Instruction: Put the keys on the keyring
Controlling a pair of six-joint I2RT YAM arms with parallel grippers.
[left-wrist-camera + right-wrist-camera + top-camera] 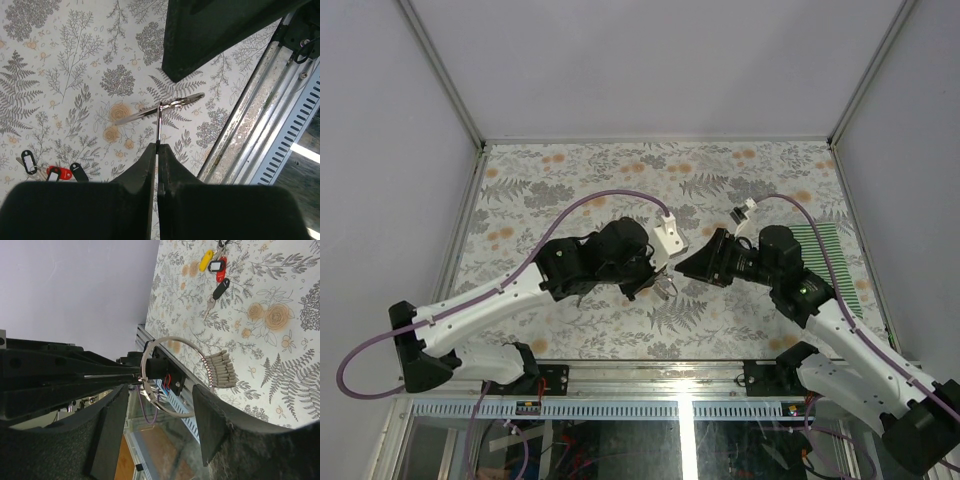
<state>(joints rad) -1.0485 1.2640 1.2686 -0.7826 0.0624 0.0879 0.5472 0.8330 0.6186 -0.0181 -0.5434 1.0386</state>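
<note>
the keyring (165, 106), a thin silver wire loop, hangs in the air near the table's front rail, not resting on the floral table cover (570, 170). your left gripper (157, 146) has its jaws pressed together on the wire. it pinches one side so that the loop stands out in front of it, which looks like a way of presenting the ring to the other arm. a small bunch of pale loops (223, 371) sits on the ring away from the pinch. your right gripper (160, 390) faces the ring from the opposite side with its jaws spread, and the ring shows in the gap between them. it grips nothing you can see, and you cannot tell whether it touches the wire. the keys (216, 270), tagged yellow, red and black, lie together on the cover, well apart from the ring, and none is threaded. judging from this, a key has to be fetched before threading can begin.
</note>
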